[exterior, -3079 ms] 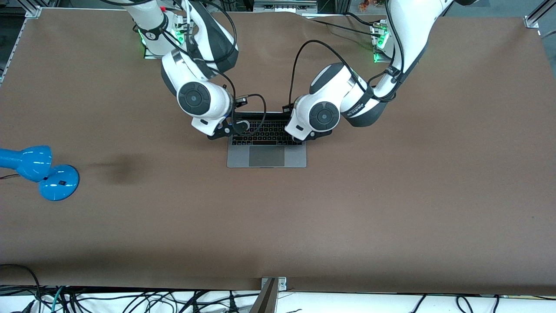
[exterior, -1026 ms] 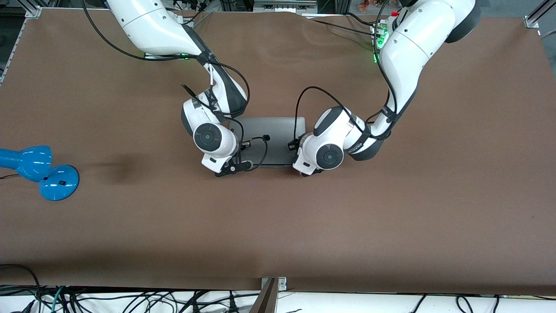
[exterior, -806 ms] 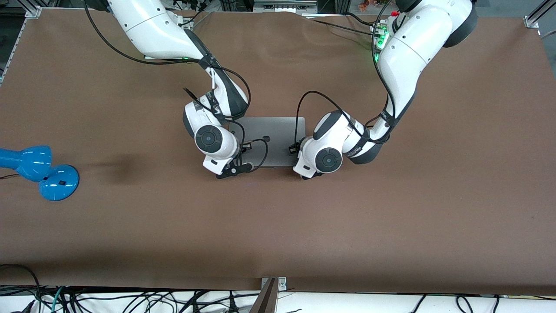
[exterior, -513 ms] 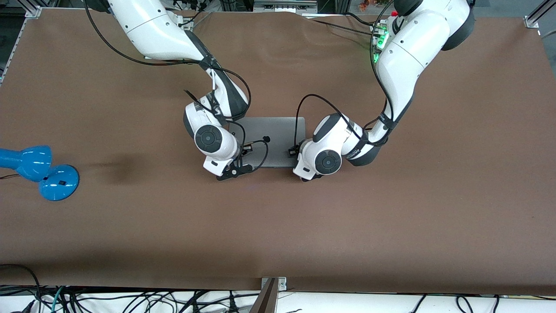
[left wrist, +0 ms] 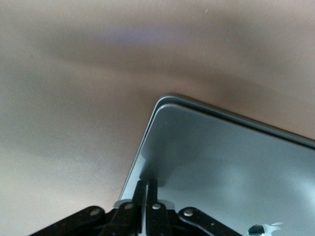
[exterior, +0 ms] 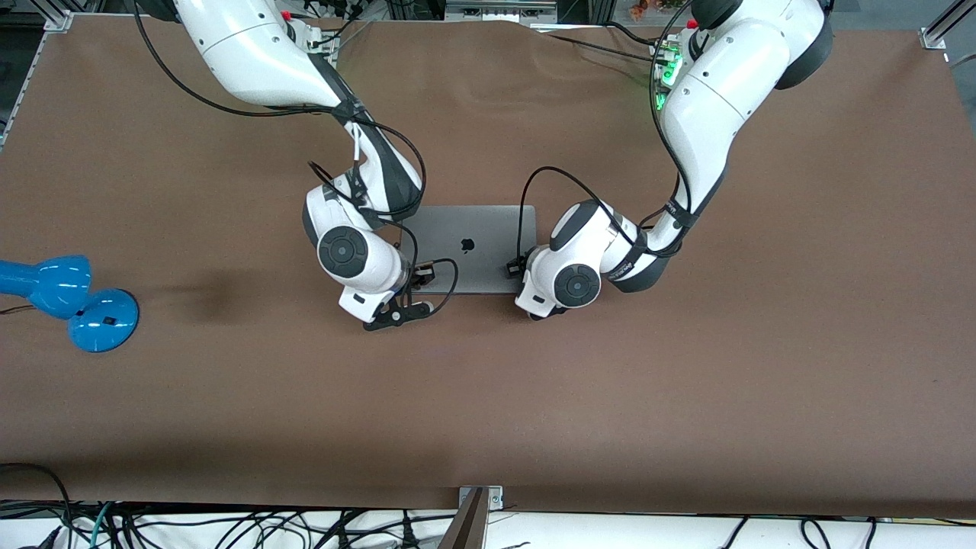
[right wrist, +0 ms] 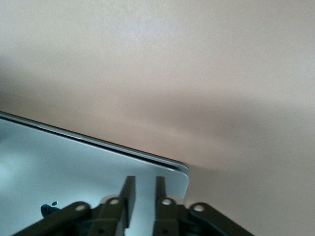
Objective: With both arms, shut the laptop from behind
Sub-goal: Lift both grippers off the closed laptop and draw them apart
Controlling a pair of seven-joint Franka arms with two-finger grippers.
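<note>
the slim silver-grey aluminium laptop (exterior: 473, 248) lies shut flat at frame centre. we see the left gripper (left wrist: 146, 189) pinched nearly closed over one near corner, the right gripper (right wrist: 142, 189) slightly parted over the other — both have moved down.
</note>
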